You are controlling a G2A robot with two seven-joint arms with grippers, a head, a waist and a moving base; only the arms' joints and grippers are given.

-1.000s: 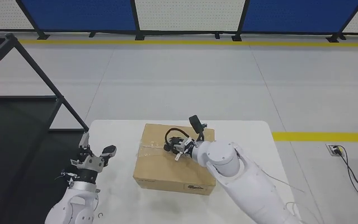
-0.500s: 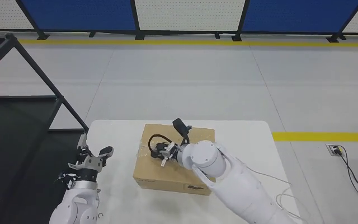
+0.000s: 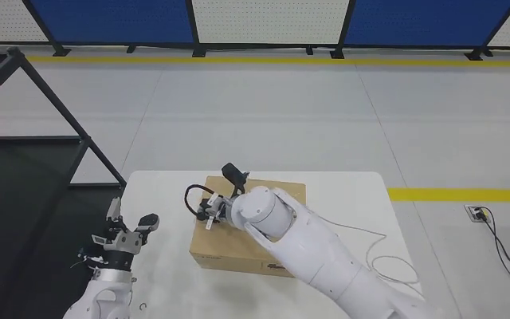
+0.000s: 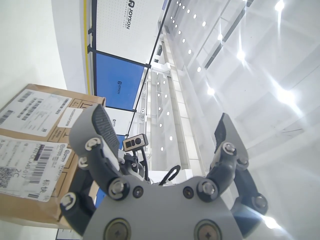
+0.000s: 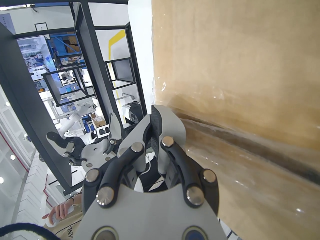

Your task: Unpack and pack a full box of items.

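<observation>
Top view: from above the arms, looking steeply down on the white counter [image 3: 163, 199] and cardboard box [image 3: 209, 243], floor [image 3: 255, 112] beyond. Left wrist view: close behind the left gripper [image 4: 162, 116], tilted up toward the ceiling lights [image 4: 280, 6], the box's side nearby. Right wrist view: close behind the right gripper [image 5: 153, 119], almost against the box top, facing the left gripper farther off.

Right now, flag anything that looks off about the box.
Nothing spilled or damaged. The cardboard box sits slightly askew to the table edges, and its clear tape is wrinkled along the seam beside the shut right hand.
</observation>
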